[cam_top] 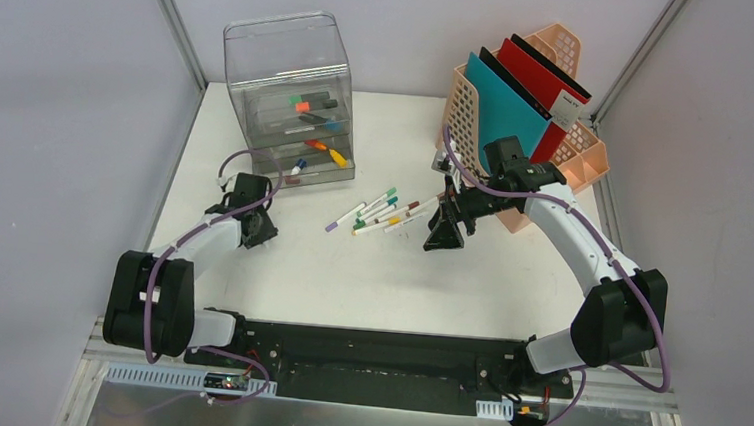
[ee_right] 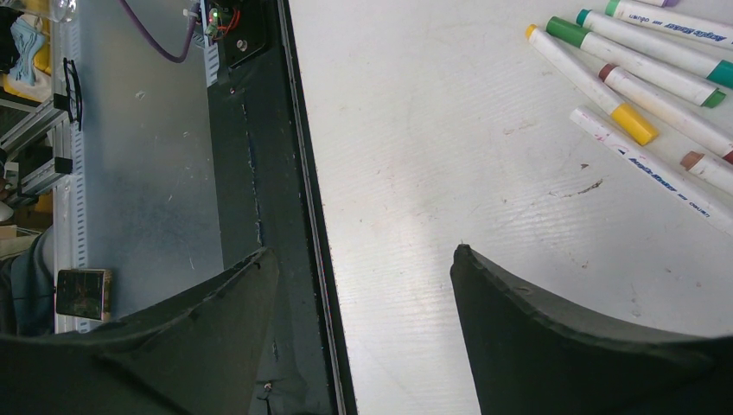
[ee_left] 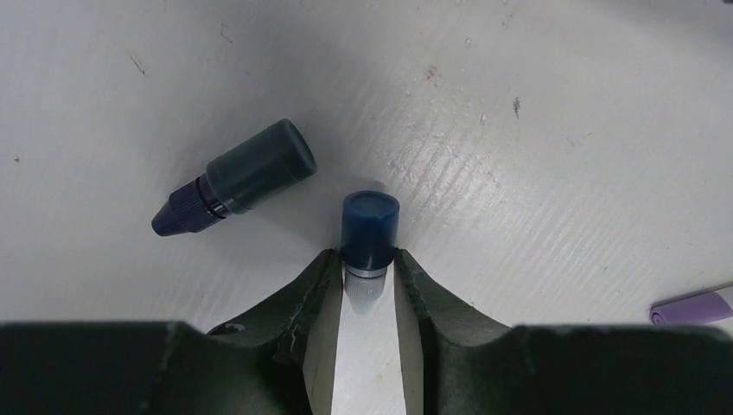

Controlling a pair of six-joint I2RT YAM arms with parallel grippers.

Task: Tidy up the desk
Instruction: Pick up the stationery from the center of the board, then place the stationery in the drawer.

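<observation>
Dark green fingers (ee_left: 302, 303) of my left gripper (ee_left: 367, 258) are drawn in on a small blue bottle with a white cap, both tips against it just below the cap, so I read this as a grip taken low on the desk (ee_left: 519, 130). The bottle's long axis runs straight out from the wrist, cap pointing toward me, and the jaws cross it squarely. A stubby dark green piece with a purple end (ee_left: 238, 177) lies loose just to its left, tilted and apart from it. A lilac marker tip (ee_left: 691, 307) shows at the right edge.

My right gripper (ee_right: 363, 259) hangs wide open with nothing between its fingers, over bare desk beside the black rail (ee_right: 259, 173), with the loose markers (ee_right: 640, 78) off to one side.

From the top view, the clear drawer organiser (cam_top: 291, 97) stands just beyond the left gripper, further from the bases and a little to its right. The left arm is plainly the nearer one, and I judge the next move to be a lift and a short carry that way, with the bottle swung to lie along a drawer. The peach basket (cam_top: 582, 157) of folders sits at the far right corner, behind the right arm. The white desk is scuffed and faintly ribbed, and grey walls (cam_top: 60, 101) close it in.
</observation>
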